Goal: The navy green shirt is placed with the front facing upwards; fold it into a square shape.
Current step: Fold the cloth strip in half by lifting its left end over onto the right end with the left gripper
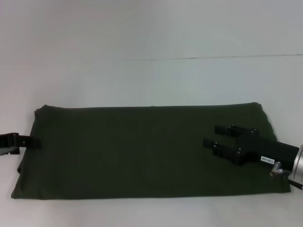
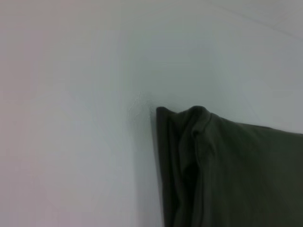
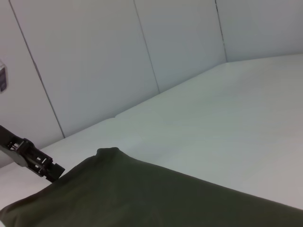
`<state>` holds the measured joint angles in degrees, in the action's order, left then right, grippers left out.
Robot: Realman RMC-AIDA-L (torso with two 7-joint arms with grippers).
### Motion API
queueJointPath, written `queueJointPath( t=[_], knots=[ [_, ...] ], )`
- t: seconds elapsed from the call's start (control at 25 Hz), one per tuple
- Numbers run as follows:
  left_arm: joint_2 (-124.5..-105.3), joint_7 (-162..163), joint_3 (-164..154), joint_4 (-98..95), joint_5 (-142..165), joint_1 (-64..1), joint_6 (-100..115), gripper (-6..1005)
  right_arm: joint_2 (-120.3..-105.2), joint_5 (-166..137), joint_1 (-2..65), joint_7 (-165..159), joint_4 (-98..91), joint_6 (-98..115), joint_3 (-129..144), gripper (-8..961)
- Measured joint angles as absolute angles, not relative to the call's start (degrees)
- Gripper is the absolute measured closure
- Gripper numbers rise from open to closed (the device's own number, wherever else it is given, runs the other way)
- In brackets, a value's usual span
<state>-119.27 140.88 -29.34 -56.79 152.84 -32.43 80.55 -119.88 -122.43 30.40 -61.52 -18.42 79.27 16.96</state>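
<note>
Table (image 1: 151,47) lies bare along its far edge behind the shirt (image 1: 142,151); right gripper (image 1: 212,137) hangs over the shirt's right end, left gripper (image 1: 33,142) at its left edge.

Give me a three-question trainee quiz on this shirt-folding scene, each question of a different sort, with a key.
1. True or false: the pink print on the navy green shirt is showing in the head view.
2. Multiple choice: where is the right tool?
A. parked off the table
B. over the shirt's right end, open
C. at the shirt's far edge, shut on it
3. Fill in: the left tool sits at the shirt's ____ edge.

Key:
1. False; only plain green cloth shows, lying as a long rectangle on the white table.
2. B
3. left
</note>
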Motion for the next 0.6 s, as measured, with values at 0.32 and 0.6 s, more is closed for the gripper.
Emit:
queueJointPath(
  t=[0.32, 0.6],
  knots=[
    [-119.25, 140.9, -29.07, -56.86, 152.85, -32.34, 80.29, 162, -119.88, -122.48, 30.41, -61.52, -18.37, 79.27, 16.96, 309],
    [-119.22, 141.1, -29.16, -56.37, 154.15, -32.23, 80.43, 123, -119.88, -122.48, 30.41, -61.52, -18.37, 79.26, 16.96, 309]
  ],
)
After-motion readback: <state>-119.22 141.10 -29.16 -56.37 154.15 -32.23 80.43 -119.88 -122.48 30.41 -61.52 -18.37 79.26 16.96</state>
